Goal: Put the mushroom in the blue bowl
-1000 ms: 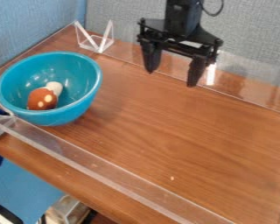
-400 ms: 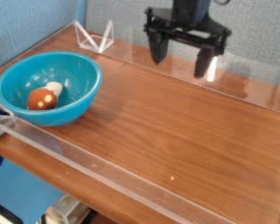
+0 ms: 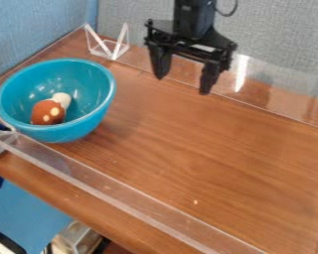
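Note:
The blue bowl (image 3: 56,97) stands at the left end of the wooden table. Inside it lies the mushroom (image 3: 49,109), orange-brown cap down toward the front and white stem pointing up-right. My gripper (image 3: 186,73) hangs over the back middle of the table, well to the right of the bowl, pointing straight down. Its two black fingers (image 3: 159,62) stand wide apart with nothing between them.
A clear acrylic wall (image 3: 274,87) runs along the back of the table and another clear rail (image 3: 135,198) along the front edge. A small white wire stand (image 3: 111,42) sits at the back left corner. The wooden tabletop (image 3: 215,149) stretches to the right.
The gripper drifted right and then came back left, ending slightly left of where it was a second ago. It stayed open and empty. The mushroom and bowl have not moved.

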Robot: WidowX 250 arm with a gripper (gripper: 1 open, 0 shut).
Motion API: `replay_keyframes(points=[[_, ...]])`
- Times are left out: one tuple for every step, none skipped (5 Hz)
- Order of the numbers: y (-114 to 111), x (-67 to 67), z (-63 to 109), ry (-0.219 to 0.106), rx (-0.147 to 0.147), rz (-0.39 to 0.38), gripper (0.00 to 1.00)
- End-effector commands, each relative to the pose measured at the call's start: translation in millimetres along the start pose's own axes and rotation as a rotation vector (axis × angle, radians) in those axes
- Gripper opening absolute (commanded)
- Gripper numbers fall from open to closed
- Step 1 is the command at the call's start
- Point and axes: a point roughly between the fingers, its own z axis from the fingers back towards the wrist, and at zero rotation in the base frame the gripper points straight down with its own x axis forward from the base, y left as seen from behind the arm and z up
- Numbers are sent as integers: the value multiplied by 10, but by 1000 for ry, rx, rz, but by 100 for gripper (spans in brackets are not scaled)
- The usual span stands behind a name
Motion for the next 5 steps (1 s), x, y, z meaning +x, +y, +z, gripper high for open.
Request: replay_keyframes(points=[[-6,86,114,-59,-9,-3,100],[47,-7,92,-49,-20,-52,100],[119,-55,131,-47,-28,-92,100],[153,-115,171,-43,-29,-118,100],[217,-216,218,-39,-21,-49,100]])
